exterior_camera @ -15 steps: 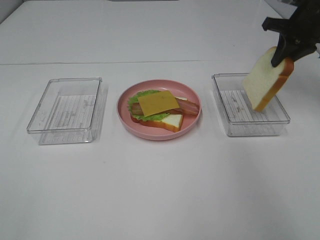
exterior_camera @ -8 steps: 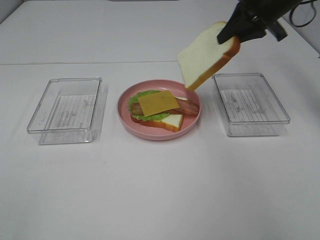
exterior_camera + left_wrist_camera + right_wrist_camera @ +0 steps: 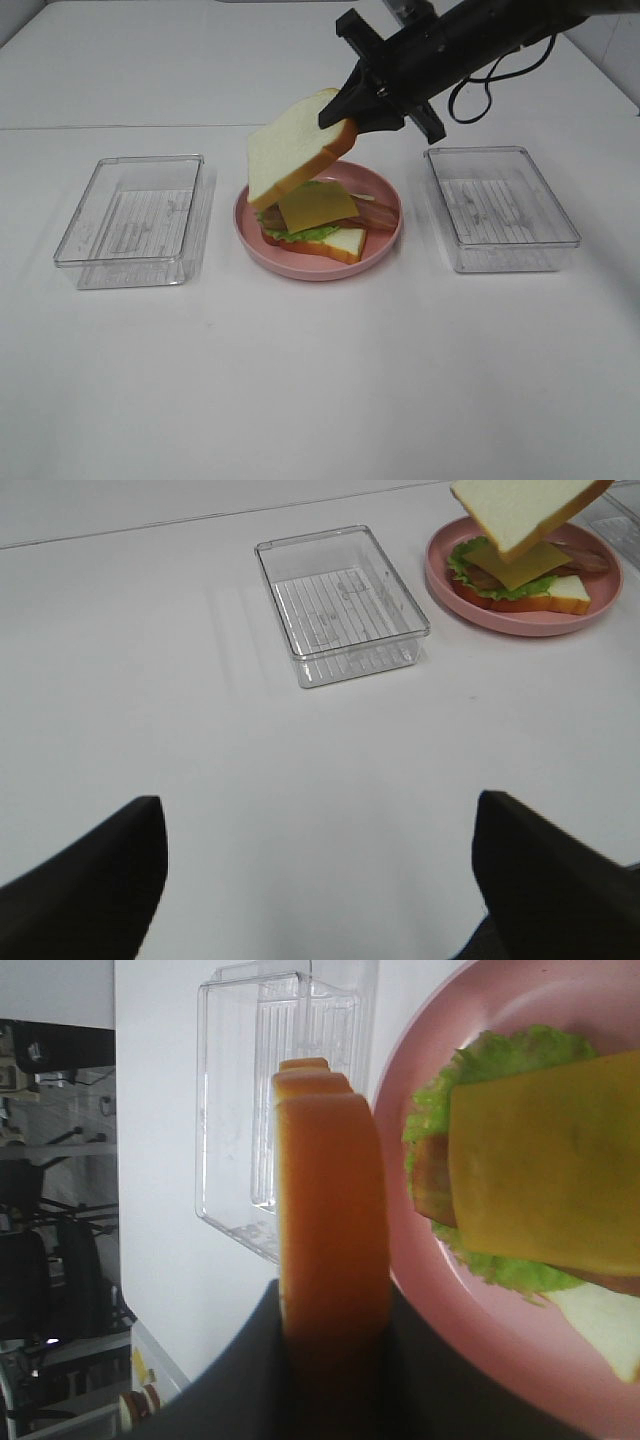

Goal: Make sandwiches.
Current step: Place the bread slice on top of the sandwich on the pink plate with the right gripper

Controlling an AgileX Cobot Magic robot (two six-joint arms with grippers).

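The partly built sandwich [image 3: 318, 218] lies on a round pink plate [image 3: 300, 268]: a bottom bread slice [image 3: 342, 241], green lettuce, reddish-brown bacon [image 3: 377, 212] and a yellow cheese square [image 3: 316, 205] on top. My right gripper [image 3: 347, 108] is shut on a second bread slice [image 3: 290, 150] and holds it tilted just above the stack's left part. In the right wrist view the slice's orange crust [image 3: 330, 1230] is pinched edge-on, with the cheese [image 3: 545, 1170] and lettuce [image 3: 440, 1110] beyond it. My left gripper [image 3: 318, 810] is open and empty, far from the plate [image 3: 520, 622].
A clear plastic tray [image 3: 135, 215] stands left of the plate and another [image 3: 500, 205] to its right; both hold nothing. The left tray also shows in the left wrist view [image 3: 340, 605]. White table all around.
My right gripper has carried the bread slice leftward, from over the right tray to above the stack on the plate. The plate and trays have not moved.
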